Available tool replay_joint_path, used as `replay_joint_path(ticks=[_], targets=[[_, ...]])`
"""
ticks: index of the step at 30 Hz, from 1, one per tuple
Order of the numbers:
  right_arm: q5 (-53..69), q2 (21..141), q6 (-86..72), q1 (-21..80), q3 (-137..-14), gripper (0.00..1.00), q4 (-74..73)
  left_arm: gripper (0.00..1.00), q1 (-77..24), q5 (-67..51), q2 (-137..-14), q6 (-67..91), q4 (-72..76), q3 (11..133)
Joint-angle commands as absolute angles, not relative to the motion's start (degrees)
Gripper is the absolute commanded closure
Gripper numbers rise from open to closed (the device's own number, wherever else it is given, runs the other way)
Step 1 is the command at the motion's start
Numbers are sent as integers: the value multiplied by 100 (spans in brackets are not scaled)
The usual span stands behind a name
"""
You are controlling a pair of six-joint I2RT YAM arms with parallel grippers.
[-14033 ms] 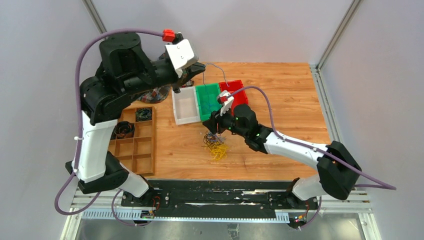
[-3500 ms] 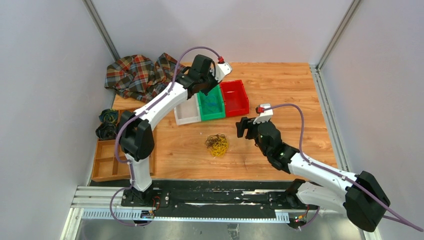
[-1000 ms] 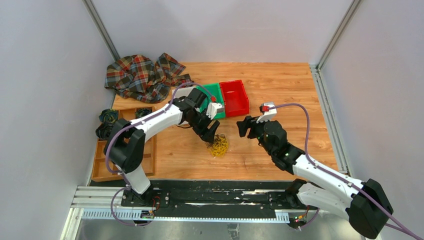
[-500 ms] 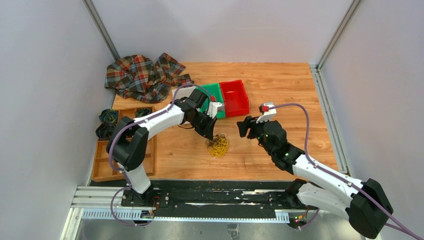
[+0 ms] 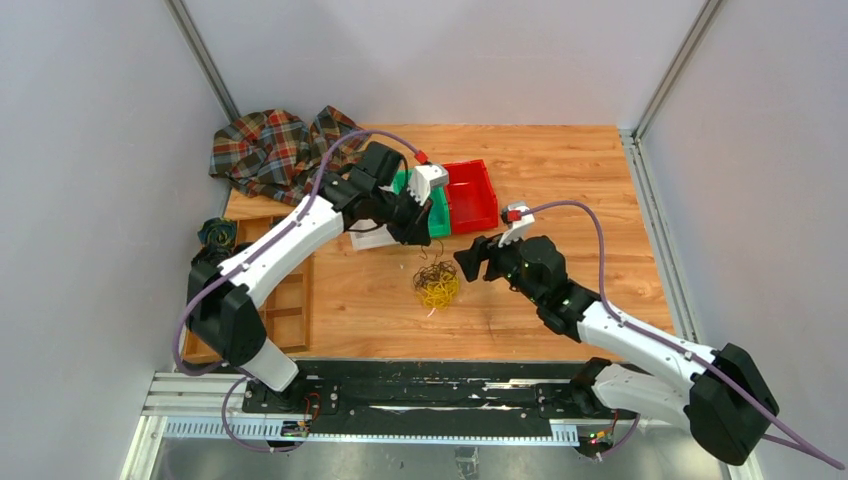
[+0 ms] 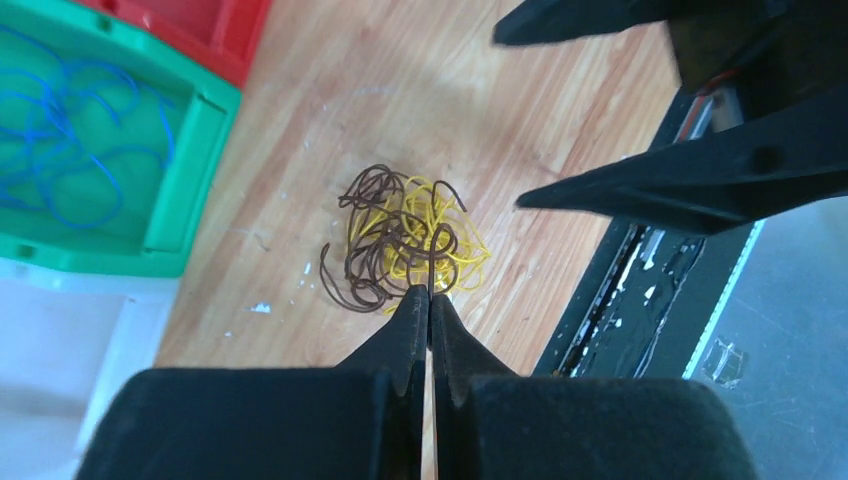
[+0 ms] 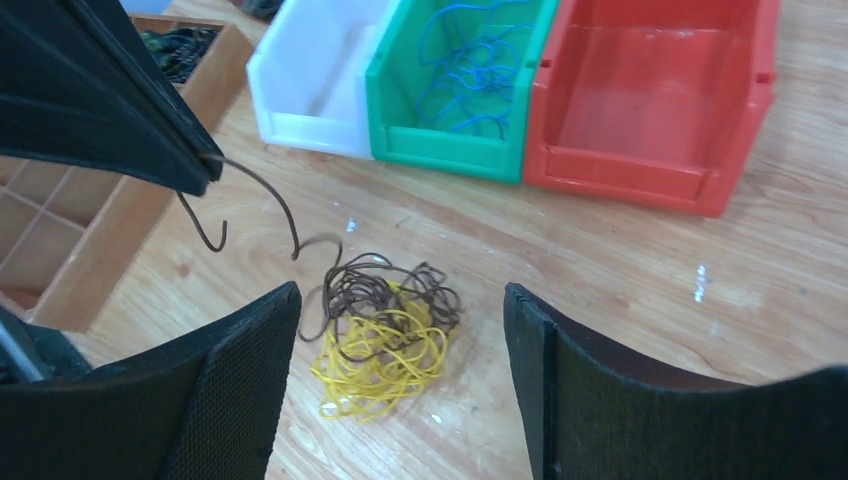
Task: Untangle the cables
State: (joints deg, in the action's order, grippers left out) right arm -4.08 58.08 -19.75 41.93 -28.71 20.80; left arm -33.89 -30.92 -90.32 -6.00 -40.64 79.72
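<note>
The cables [image 5: 436,284] are a small tangle of yellow and dark brown thin strands on the wooden table; they also show in the left wrist view [image 6: 405,240] and the right wrist view [image 7: 385,335]. My left gripper [image 5: 418,232] is raised above and behind the tangle. It is shut [image 6: 430,297] on one dark brown strand [image 7: 280,205], which hangs curling down to the pile. My right gripper [image 5: 470,258] is open and empty, just right of the tangle, and its jaws frame it [image 7: 400,295]. Blue strands [image 7: 465,60] lie in the green bin.
A white bin [image 7: 310,70], a green bin [image 7: 400,140] and a red bin [image 5: 470,195] stand in a row behind the tangle. A wooden compartment tray [image 5: 285,300] and dark coiled bundles [image 5: 215,232] are at the left. A plaid cloth [image 5: 270,150] lies at the back left.
My left gripper has lifted up and back from the tangle, drawing a dark brown strand with it. My right gripper has moved left, closer to the tangle.
</note>
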Motion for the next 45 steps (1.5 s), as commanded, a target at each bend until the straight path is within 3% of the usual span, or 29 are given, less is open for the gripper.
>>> replay_joint_path(ticks=[1, 11, 25, 39, 45], targets=[[193, 5925, -1777, 4310, -3303, 23, 2413, 99, -3460, -3261, -8642, -768, -4527, 8333], [323, 6347, -1483, 4656, -3788, 21, 2637, 99, -3577, -3176, -8420, -908, -5043, 8937], [76, 7484, -1595, 4683, -4488, 30, 2804, 99, -3621, -3396, -8052, -1557, -5713, 10614], [84, 8478, -2104, 4796, -4484, 42, 2928, 99, -3621, -3502, -8332, -1434, -5703, 13049], [43, 8587, -2158, 4864, -4105, 42, 3058, 100, -3621, -2731, -8424, -1496, -5266, 14201]])
